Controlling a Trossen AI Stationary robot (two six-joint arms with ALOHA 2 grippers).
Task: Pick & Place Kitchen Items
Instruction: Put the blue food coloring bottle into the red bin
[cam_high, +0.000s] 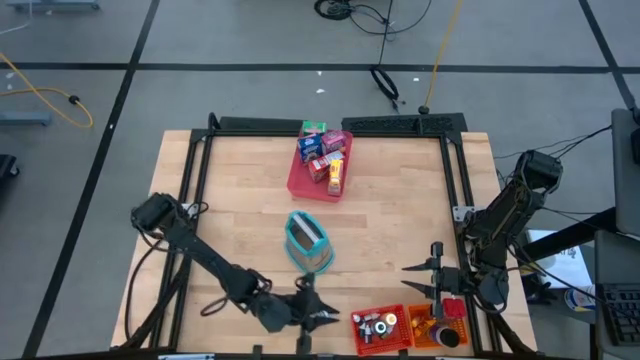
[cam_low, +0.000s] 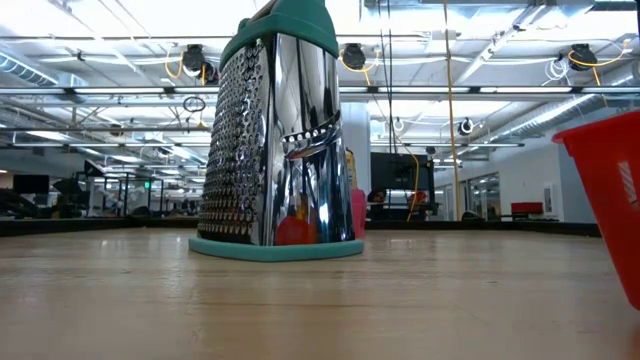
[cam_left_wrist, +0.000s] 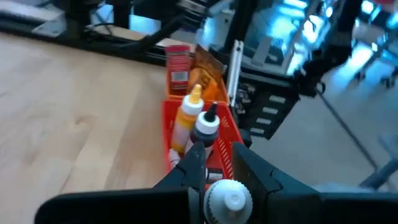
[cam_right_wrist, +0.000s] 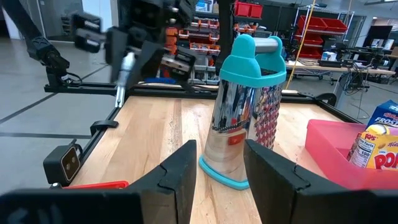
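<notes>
The left arm reached from its base at the table's left edge low across the wood to the near edge, its elbow bent, and its wrist pointed toward the red bin (cam_high: 383, 345). The left gripper (cam_high: 330, 318) was nearly closed, with nothing in it; a small bottle (cam_left_wrist: 229, 198) with a round white cap, in the red bin below, showed between the two dark fingers (cam_left_wrist: 194, 163) in the left wrist view. Just beyond it, in the red bin, stood a slim bottle with an orange cap (cam_left_wrist: 188, 112) and a dark jar with a white collar (cam_left_wrist: 207, 124); an orange bin (cam_high: 447, 327) stood against the red one, on its right. The right arm was folded at the table's right edge and its forearm came down steeply; the right gripper (cam_high: 410, 280) hung above the orange bin, turned toward the table's middle, and its angular fingers (cam_right_wrist: 177, 171) stood apart, released, with nothing between them. In the middle of the table stood upright a metal grater (cam_high: 308, 240), shiny, tapered, with punched holes and a teal plastic handle and foot. The other kitchen items, small glossy packets (cam_high: 325, 155) in green, pink, blue, red and yellow, lay together in the flat pink tray (cam_high: 300, 186) near the far edge, well apart from both grippers. The table top (cam_high: 240, 200) was pale wood planks in a black frame
</notes>
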